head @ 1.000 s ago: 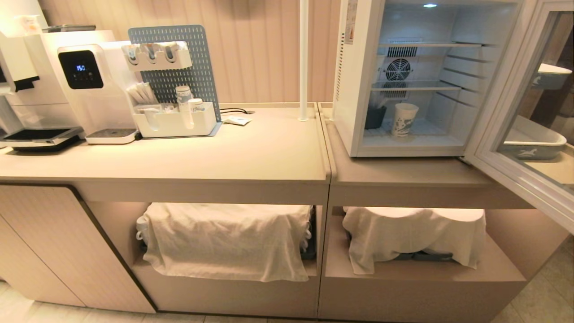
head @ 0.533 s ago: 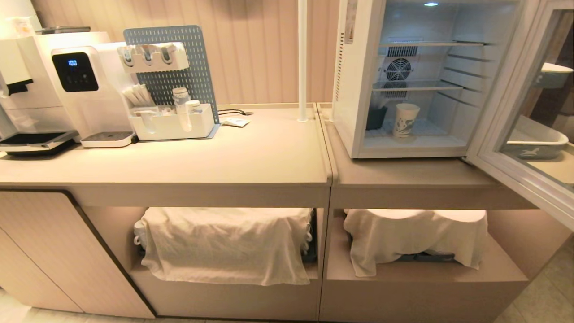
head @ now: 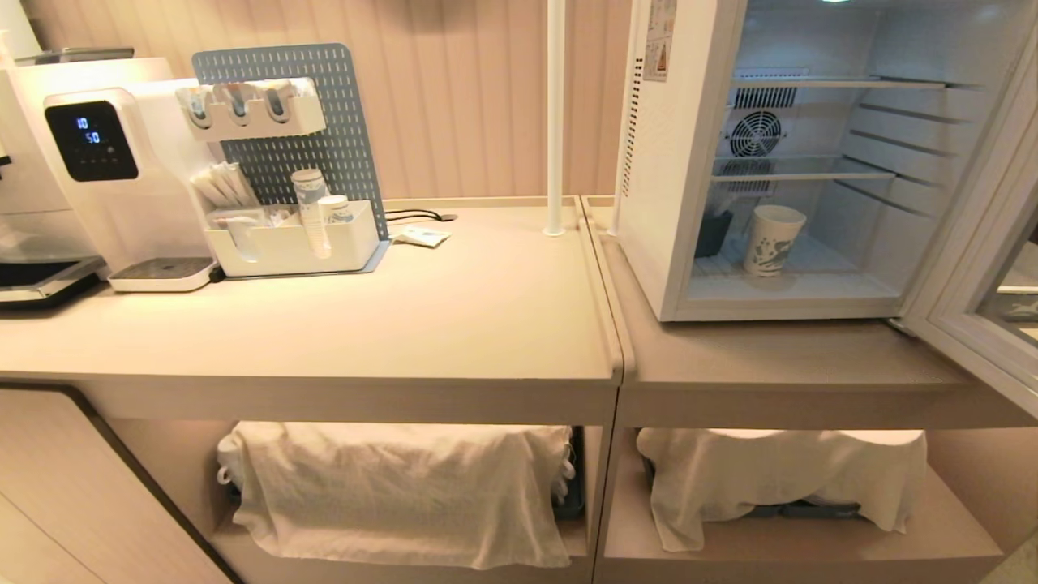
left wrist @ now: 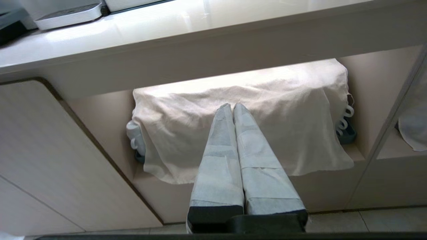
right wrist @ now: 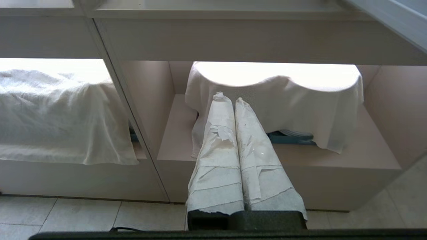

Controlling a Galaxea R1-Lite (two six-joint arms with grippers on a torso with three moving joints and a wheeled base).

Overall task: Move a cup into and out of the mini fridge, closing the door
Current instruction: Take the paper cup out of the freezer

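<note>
My head looks down at the counter (head: 454,324); both wrists sit low, facing the shelves at twelve o'clock, each before its own cloth.

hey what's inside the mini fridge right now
The cup stands on the mini fridge floor beside a dark container, under bare glass shelves. The container's contents are hidden.
</note>
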